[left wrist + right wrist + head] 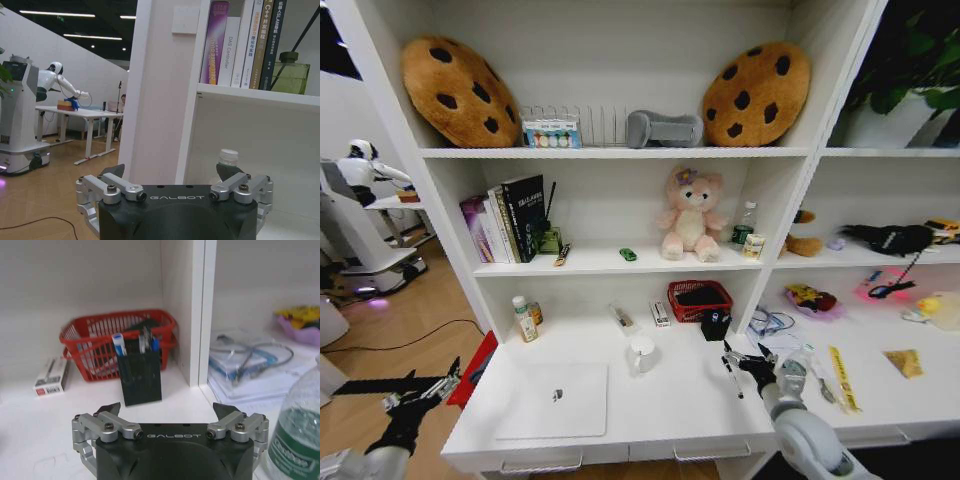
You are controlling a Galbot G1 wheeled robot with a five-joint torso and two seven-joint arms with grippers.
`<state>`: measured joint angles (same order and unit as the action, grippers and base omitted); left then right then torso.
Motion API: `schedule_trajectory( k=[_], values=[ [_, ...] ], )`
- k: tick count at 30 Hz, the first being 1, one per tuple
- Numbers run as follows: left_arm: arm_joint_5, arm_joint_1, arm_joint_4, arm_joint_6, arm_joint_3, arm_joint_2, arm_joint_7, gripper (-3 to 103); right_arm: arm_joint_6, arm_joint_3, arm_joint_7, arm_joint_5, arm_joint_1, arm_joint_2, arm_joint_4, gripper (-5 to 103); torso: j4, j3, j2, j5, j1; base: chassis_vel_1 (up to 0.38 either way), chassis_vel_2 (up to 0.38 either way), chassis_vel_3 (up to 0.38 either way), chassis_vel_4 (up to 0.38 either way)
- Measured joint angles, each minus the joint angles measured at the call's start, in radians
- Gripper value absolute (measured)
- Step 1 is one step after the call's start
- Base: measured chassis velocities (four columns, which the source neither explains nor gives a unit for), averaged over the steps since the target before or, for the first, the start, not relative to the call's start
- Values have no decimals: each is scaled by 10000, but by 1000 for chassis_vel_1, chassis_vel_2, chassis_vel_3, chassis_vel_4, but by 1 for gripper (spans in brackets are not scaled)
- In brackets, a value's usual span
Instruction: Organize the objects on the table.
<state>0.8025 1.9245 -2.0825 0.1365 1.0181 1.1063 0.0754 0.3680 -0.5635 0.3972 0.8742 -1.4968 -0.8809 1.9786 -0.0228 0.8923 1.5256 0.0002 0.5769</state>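
Hovering low over the white table point(670, 410), the right gripper point(169, 412) has its jaws spread wide and empty, facing the black pen holder point(139, 377) straight ahead, with the red basket point(85, 335) just behind that. A loose black pen point(730, 378) lies just beside the claw, and a water bottle point(295, 435) crowds one side, so a careless reach could tip it. The left gripper point(420, 395), also open and empty, waits off the table's edge, apart from the silver laptop point(555, 400) and white mug point(641, 353).
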Motion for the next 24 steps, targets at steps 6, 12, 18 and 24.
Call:
schedule_trajectory(
  k=[6, 12, 18, 24],
  values=[
    [0, 0, 0, 0, 0, 0, 0, 100, 1802, 1, 81, 1258, 708, 314, -276, 100, 0, 0, 0, -1, 0, 0, 0, 0, 0],
    [0, 0, 0, 0, 0, 0, 0, 100, 2770, 779, 426, 1933, 1873, 517, -751, 100, 2, 1, 0, 0, 0, 0, 0, 0, 0],
    [0, 0, 0, 0, 0, 0, 0, 100, 3177, 1422, 448, 2206, 2521, 708, -1197, 100, 2, 1, 0, -2, 0, 0, 0, 0, 0],
    [0, 0, 0, 0, 0, 0, 0, 100, 3255, 1905, 421, 2159, 2918, 666, -1566, 100, 1, 1, 0, -1, 0, 0, 0, 0, 0]
  ],
)
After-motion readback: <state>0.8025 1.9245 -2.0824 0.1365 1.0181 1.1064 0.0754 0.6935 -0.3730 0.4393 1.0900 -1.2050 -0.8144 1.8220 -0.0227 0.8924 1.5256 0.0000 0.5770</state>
